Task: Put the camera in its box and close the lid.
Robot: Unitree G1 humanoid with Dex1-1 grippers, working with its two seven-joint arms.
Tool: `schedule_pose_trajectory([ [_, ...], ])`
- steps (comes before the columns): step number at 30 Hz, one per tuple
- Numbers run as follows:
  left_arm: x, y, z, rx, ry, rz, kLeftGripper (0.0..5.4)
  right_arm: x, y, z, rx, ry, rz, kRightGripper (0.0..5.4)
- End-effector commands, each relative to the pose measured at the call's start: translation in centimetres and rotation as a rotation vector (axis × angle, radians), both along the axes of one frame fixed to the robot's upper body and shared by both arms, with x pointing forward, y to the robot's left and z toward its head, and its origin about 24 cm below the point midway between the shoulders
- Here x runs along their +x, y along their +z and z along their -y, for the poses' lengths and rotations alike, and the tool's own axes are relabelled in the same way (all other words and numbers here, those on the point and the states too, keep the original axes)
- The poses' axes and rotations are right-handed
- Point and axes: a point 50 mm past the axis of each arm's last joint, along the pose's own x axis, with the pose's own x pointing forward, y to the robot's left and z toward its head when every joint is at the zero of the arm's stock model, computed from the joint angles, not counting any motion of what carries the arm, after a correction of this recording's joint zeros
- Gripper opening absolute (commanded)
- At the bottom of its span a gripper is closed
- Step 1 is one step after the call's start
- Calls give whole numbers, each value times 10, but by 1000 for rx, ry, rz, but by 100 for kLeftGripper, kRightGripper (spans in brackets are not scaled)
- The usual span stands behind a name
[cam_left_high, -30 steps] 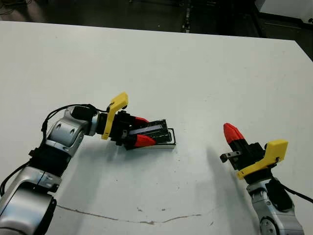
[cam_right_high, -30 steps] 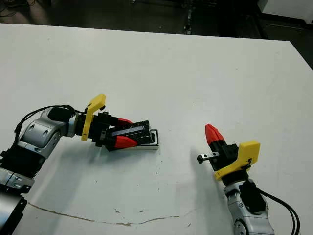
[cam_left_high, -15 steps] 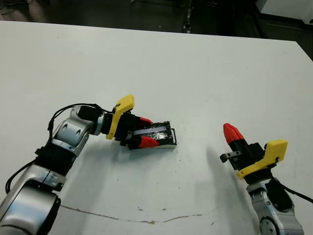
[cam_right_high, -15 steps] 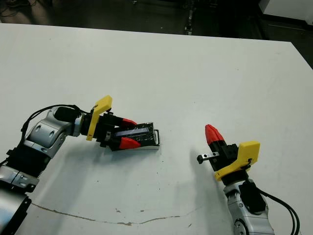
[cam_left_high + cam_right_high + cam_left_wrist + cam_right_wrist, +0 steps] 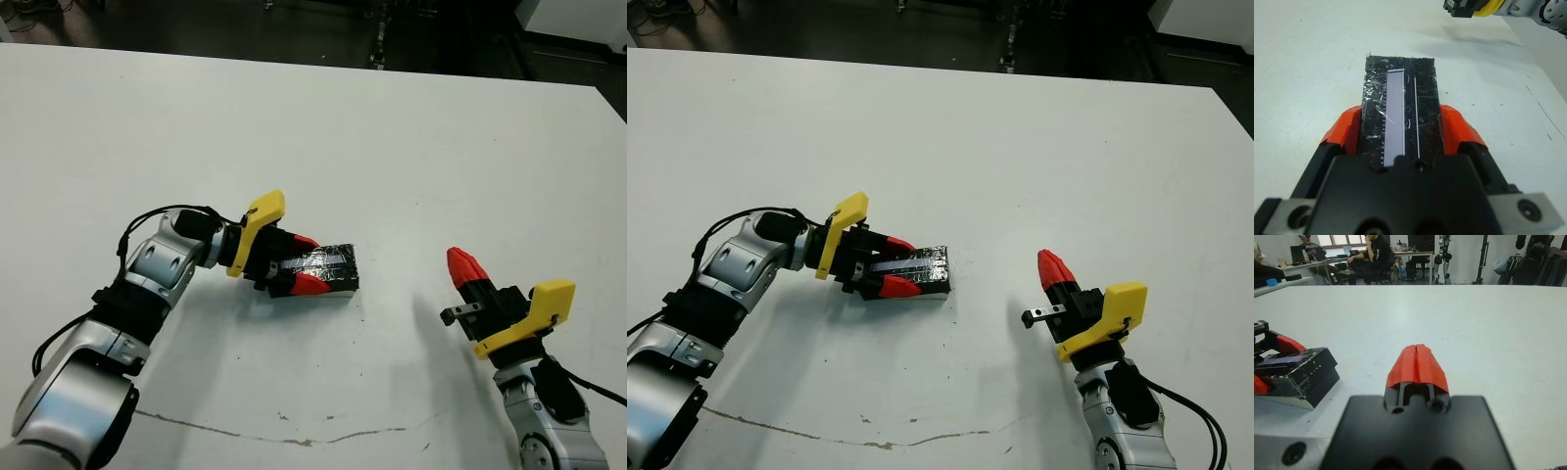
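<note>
The black speckled lid [image 5: 339, 264] lies flat over the box, of which only a thin white lower edge [image 5: 326, 293] shows beneath it. My left gripper [image 5: 311, 262] is shut on the lid, one red finger [image 5: 1345, 131] on each long side. The lid's top carries a pale bluish strip [image 5: 1396, 112]. The camera is hidden. My right gripper [image 5: 467, 266] is shut and holds nothing; it hovers over the table well to the right of the box. In the right wrist view the lid [image 5: 1300, 364] and box sit apart from that gripper [image 5: 1417, 358].
A thin dark line [image 5: 284, 437] runs across the table near its front edge. Beyond the table's far edge the floor is dark. People [image 5: 1374, 254] sit at desks far behind in the right wrist view.
My left gripper has moved right with the lid, sliding it over the box until the white rim at the right end is covered. The right gripper has not moved.
</note>
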Motion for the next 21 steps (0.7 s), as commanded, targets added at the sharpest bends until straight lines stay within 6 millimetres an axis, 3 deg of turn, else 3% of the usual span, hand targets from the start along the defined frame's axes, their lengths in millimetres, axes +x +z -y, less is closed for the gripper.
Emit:
schedule_pose_trajectory([
  [1,-14,-23,27,13,-71,-72,316,-1,-1,4,-4,-5,-6,0],
  [21,-11,-27,27,125,-82,-37,316,-1,-1,3,-7,-10,-6,0],
])
